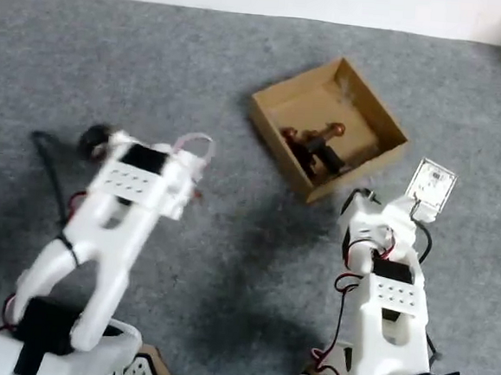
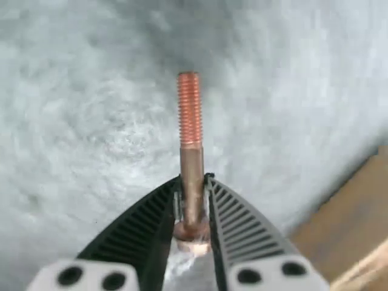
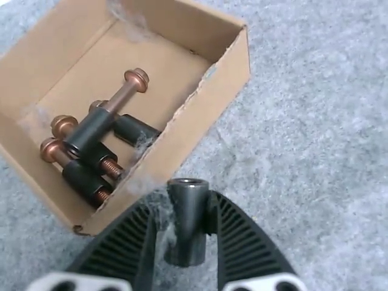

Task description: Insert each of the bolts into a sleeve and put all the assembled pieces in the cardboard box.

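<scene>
While the left gripper clamps a copper bolt over carpet, we note the right gripper closed on a black sleeve beside the cardboard box, its wall between sleeve and assembled pieces.

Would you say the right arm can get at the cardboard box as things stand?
Probably yes: the cardboard box lies open-topped just beyond the right gripper, nothing between, though it holds a sleeve.

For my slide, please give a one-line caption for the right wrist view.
Right gripper holds a black sleeve beside the cardboard box containing assembled bolts.
</scene>
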You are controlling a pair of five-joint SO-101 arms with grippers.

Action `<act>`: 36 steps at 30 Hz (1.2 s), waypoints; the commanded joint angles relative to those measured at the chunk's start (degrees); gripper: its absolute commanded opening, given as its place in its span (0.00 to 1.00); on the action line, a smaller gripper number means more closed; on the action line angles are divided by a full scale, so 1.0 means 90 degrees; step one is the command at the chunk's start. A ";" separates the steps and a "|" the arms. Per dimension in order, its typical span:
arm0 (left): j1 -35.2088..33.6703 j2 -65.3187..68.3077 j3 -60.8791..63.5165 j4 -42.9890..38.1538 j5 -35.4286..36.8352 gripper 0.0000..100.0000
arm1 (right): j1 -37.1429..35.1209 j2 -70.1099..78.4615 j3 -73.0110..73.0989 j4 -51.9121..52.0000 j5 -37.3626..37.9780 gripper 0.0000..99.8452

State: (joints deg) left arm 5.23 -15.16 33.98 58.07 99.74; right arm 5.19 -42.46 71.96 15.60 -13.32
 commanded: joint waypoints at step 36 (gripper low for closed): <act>-0.1343 -0.0454 0.1284 0.1084 -1.5248 0.41 | -0.0112 -0.0054 -0.0034 -0.0132 0.0098 0.00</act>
State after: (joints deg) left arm -6.02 -17.01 44.09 68.88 -32.75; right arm 4.92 -42.46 71.96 15.60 -12.97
